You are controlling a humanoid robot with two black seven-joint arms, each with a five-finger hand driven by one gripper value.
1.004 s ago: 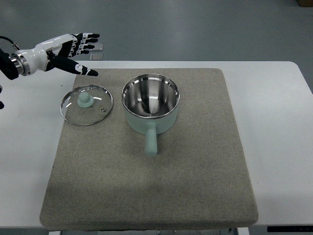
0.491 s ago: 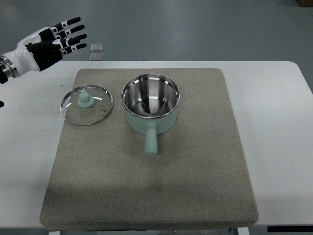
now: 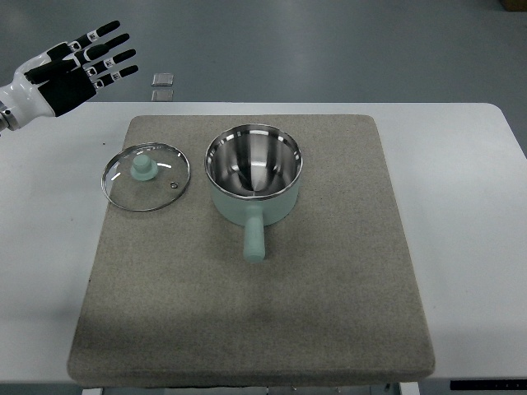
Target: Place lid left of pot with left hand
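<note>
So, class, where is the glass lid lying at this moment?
In the top view the glass lid lies flat on the grey mat, at its left edge, just left of the pot and apart from it.

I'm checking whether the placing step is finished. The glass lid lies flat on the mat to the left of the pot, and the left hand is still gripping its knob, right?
Not quite. The lid does lie flat on the mat left of the pot, but the top view shows the left hand open, well apart from the knob, holding nothing.
</note>
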